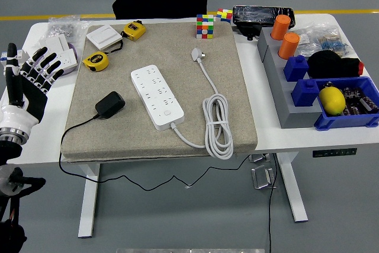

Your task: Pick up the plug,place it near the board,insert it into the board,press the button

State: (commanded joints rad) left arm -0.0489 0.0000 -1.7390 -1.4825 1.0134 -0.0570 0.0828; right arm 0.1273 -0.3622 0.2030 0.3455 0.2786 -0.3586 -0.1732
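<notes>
A black plug adapter (109, 104) lies on the beige mat (237, 111), left of the white power strip (157, 96); its thin black cable trails off the mat's left front edge. The strip lies diagonally mid-mat, its white cord coiled (217, 124) to the right and ending in a white plug (196, 55). My left hand (29, 76) hovers over the table's left edge, fingers spread, holding nothing, well left of the adapter. My right hand is out of view. A person stands at the far side, hands lifted off the table.
Two yellow tape measures (95, 61) (134, 29) and a white switch box (104, 38) sit at the mat's back left. Two puzzle cubes (205, 26) stand at the back. Grey block with orange cylinders (280, 27), blue bins and a lemon (331, 99) fill the right side.
</notes>
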